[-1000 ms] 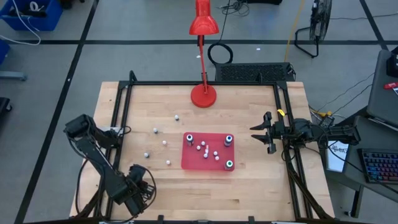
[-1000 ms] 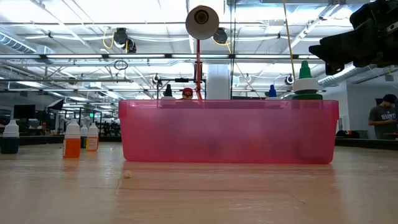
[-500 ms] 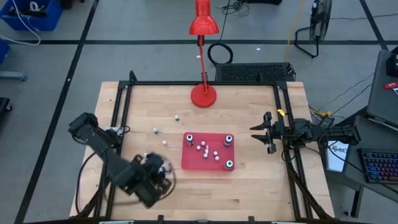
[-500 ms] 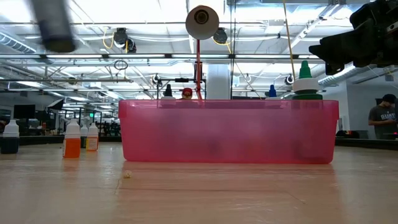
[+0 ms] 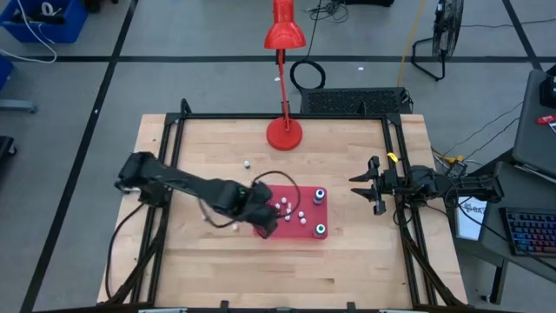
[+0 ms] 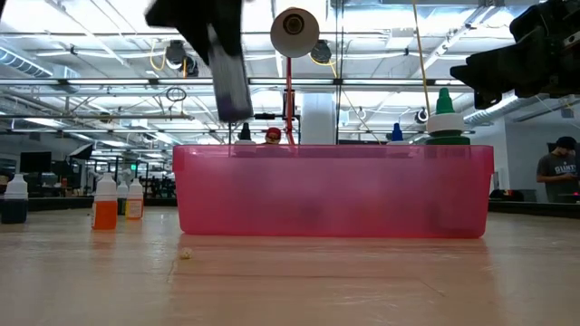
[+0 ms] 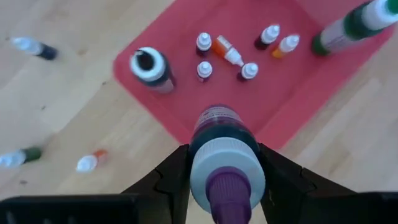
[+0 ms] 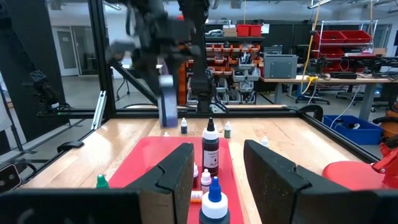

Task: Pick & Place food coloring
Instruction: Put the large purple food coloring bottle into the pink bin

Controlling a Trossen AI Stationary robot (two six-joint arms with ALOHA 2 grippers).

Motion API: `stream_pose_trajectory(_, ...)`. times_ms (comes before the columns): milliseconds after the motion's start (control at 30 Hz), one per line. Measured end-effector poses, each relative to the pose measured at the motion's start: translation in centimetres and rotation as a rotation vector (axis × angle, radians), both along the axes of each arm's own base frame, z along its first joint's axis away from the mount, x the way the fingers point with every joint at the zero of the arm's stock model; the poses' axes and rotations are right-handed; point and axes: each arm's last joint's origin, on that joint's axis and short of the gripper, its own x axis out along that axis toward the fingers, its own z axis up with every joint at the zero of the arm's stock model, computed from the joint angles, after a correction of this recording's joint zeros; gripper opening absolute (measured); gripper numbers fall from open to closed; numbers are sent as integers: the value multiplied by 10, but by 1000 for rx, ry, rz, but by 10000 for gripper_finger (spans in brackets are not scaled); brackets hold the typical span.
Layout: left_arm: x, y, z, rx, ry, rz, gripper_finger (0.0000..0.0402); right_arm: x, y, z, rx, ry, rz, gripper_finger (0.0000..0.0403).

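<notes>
From the high view we see our left gripper (image 5: 263,219) reaching across the table to the near-left edge of the red tray (image 5: 306,228), apparently to drop its load among the food coloring already gathered there, while small bottles (image 5: 247,163) lie scattered on the table (image 5: 365,252) to the tray's left; our right gripper (image 5: 368,184) waits off to the tray's right, clear of the work. The low view adds height: the left arm hangs blurred above the tray's pink wall (image 6: 333,192), and four loose bottles (image 6: 105,203) stand on the left. Our left wrist view shows the hold, fingers (image 7: 166,177) pinching a purple-capped vial (image 7: 222,163) upright over the tray edge. The right wrist view shows our right fingers (image 8: 175,175) spread apart with nothing between them, and a dark vial (image 8: 211,149) standing in the tray.
</notes>
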Motion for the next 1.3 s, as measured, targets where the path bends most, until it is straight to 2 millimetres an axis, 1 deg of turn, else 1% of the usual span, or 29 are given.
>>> stream_pose_trajectory(133, 18, 0, -30, -26, 90, -55, 150, 0, 0, 0, 0, -3, 0, 130)
stream_pose_trajectory(233, 26, -3, -50, -19, 152, -86, 150, 0, 0, 0, 0, -3, 0, 130)
stream_pose_trajectory(333, 31, -7, -66, -35, 201, -100, 150, 0, 0, 0, 0, -1, 0, 130)
stream_pose_trajectory(433, 33, -12, -77, -54, 239, -113, 150, 0, 0, 0, 0, 1, 0, 130)
stream_pose_trajectory(567, 34, -17, -87, -56, 276, -124, 150, 0, 0, 0, 0, 0, 0, 130)
stream_pose_trajectory(633, 34, -18, -89, -62, 284, -124, 151, 0, 0, 0, 0, 1, 0, 130)
stream_pose_trajectory(933, 32, -23, -89, -72, 276, -87, 182, 0, 0, 0, 0, 0, 0, 130)
stream_pose_trajectory(1167, 32, -23, -89, -85, 279, -100, 185, 0, 0, 0, 0, 0, 0, 130)
stream_pose_trajectory(1300, 32, -23, -82, -98, 254, -102, 192, 0, 0, 0, 0, 0, 0, 130)
